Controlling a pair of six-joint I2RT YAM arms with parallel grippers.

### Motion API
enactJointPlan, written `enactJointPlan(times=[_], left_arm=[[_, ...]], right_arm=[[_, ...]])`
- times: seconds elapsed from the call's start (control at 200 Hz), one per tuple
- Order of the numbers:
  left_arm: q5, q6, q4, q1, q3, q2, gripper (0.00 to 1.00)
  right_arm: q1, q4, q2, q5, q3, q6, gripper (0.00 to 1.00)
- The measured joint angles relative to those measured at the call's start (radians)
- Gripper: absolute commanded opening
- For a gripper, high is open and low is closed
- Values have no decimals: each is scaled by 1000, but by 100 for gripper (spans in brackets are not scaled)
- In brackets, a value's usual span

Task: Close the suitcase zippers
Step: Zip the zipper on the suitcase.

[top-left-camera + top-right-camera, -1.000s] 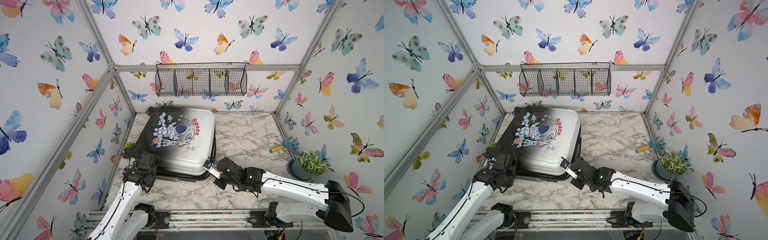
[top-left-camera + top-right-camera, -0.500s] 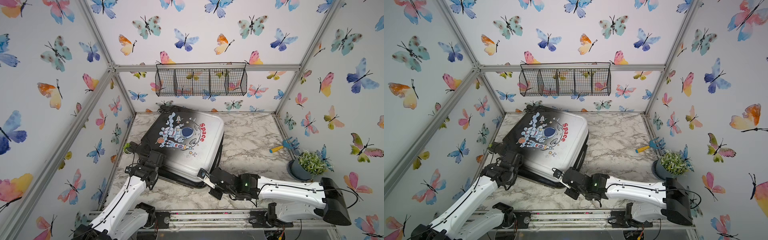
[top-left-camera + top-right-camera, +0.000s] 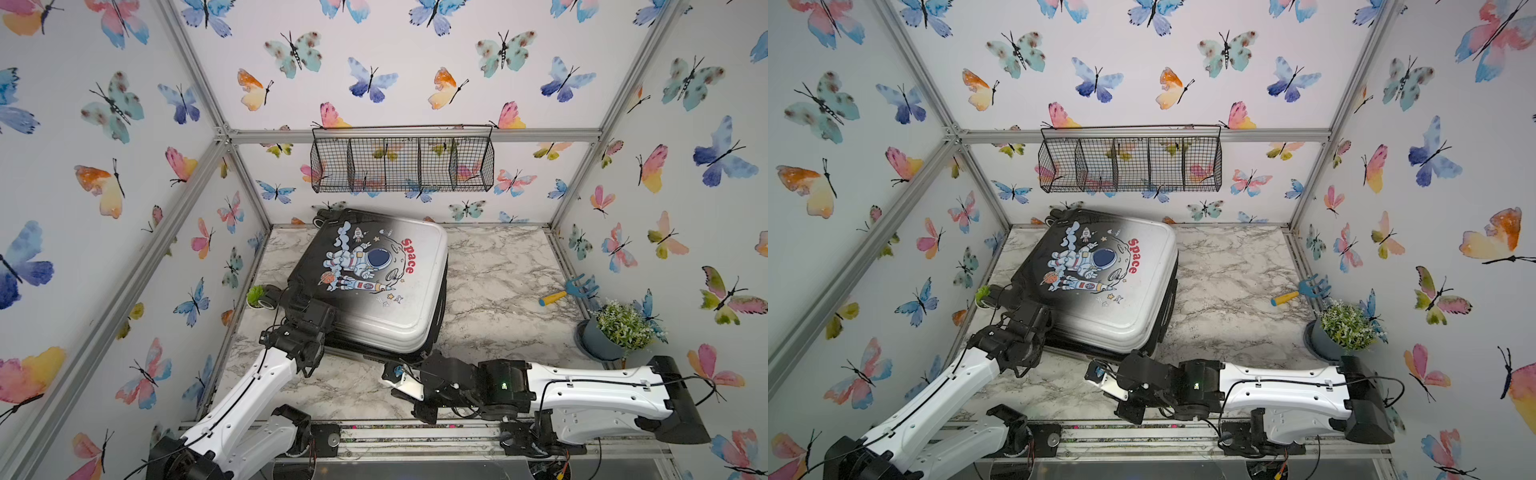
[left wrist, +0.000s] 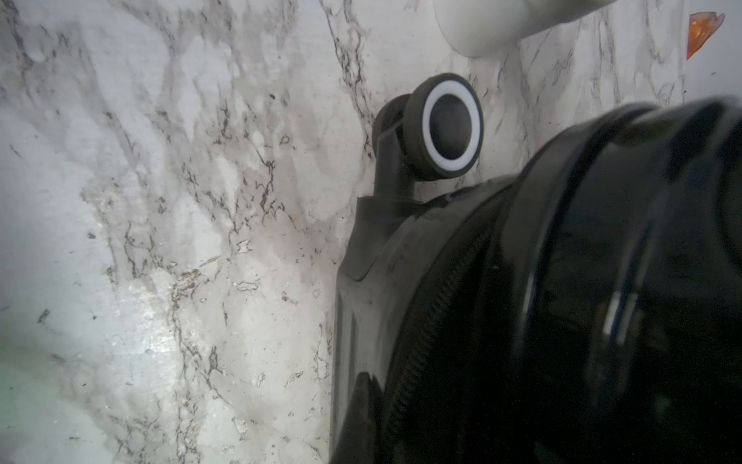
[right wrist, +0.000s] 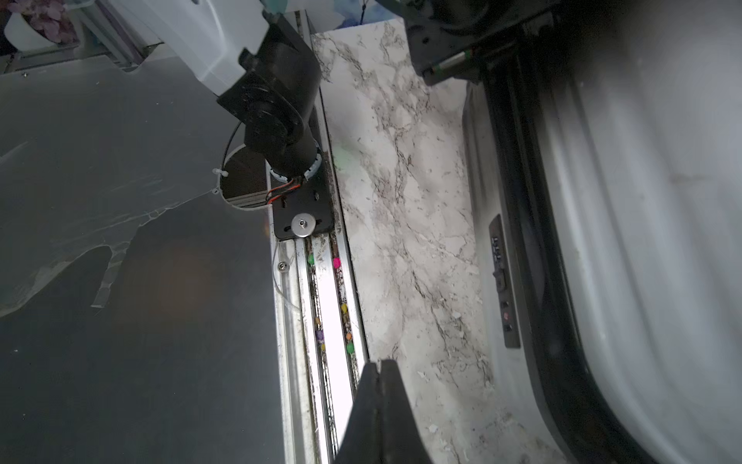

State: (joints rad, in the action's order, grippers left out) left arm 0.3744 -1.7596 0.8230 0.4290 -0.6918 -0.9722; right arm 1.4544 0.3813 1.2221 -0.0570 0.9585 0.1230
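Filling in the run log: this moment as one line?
suitcase: flat on table, lid down | left gripper: shut at its wheel-side corner | right gripper: shut, empty, clear of suitcase

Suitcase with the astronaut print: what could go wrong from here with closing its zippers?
1. The left end effector sits at the corner of the black-to-silver hard-shell suitcase, its grip hidden; a tug may drag the case rather than run the black zipper track.
2. The white-rimmed wheel stands close to the small white pot of green leaves; a slide could tip it.
3. The right end effector is shut, empty, off the case: nothing braces it.
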Motion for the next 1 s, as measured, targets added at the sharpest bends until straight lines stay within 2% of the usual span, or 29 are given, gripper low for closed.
enactJointPlan(times=[0.045,0.145,0.24,0.295,0.601,0.786,0.861,0.951,1.001], left_arm=[[0,-2,-2,0,2,5,0],[1,-2,-8,0,11,19,0],[1,2,-12,0,18,29,0],[1,3,-13,0,18,30,0],[-2,27,-14,-2,17,30,0],[-4,37,-16,-2,17,30,0],[-5,40,-16,-2,17,30,0],[-5,44,-18,-3,17,30,0],[-5,46,-18,-3,17,30,0]], right_arm=[[-21,21,-16,-19,-14,17,6],[-80,69,-72,-62,-41,50,18],[-156,82,-153,-77,-81,74,47],[-190,90,-179,-88,-103,92,54],[-206,59,-146,-79,-242,192,62],[-212,-26,-105,-158,-283,200,64],[-219,-68,-85,-193,-287,203,62],[-230,-117,-69,-216,-294,201,53],[-232,-133,-61,-225,-299,200,52]])
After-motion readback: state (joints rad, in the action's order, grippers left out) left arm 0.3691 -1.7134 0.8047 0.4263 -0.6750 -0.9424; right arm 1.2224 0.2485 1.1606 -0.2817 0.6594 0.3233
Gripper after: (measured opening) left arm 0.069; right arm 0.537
